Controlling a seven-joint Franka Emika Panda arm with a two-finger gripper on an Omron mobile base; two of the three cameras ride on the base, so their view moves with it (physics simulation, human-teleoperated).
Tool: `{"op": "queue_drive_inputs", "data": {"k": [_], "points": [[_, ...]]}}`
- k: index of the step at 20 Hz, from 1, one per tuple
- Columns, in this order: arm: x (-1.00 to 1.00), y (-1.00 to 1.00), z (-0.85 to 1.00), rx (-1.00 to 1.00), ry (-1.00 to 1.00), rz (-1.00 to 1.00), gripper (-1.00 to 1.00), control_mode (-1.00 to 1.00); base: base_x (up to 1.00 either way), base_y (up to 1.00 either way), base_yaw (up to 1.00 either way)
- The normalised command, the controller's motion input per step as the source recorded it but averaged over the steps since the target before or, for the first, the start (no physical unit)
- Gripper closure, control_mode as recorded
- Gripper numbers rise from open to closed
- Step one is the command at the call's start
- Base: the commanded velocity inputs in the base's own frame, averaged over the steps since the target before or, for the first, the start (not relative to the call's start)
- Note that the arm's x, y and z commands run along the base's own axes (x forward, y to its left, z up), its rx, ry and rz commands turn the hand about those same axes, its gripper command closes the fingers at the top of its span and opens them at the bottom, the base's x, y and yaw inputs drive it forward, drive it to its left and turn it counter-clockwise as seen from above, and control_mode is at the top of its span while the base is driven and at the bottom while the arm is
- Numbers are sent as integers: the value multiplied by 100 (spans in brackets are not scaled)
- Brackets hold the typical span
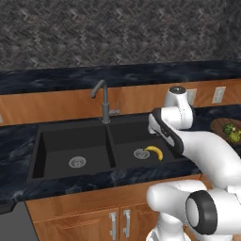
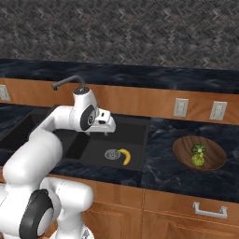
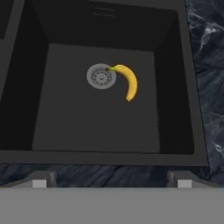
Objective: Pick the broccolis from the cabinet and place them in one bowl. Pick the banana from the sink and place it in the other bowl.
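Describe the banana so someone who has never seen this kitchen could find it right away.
Start at the black two-basin sink set in the dark marbled countertop. Look in the basin nearer the brown wooden bowl: the small curved yellow banana lies on its floor, one tip at the round silver drain. It is the only bright yellow thing there.

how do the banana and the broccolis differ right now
The banana is smooth, curved and bright yellow; the broccolis are bumpy green lumps. The banana lies alone on the floor of the black sink, one tip by the drain; the broccolis sit together in the wooden bowl on the counter. Neither is held.
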Motion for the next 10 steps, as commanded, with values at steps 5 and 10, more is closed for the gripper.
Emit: {"op": "queue_drive_inputs", "data": {"k": [5,10], "points": [[50,-27,-46,0,-2,4,-100,-100,0,0,0],[39,-9,-44,2,-11,9,-100,-100,0,0,0]]}}
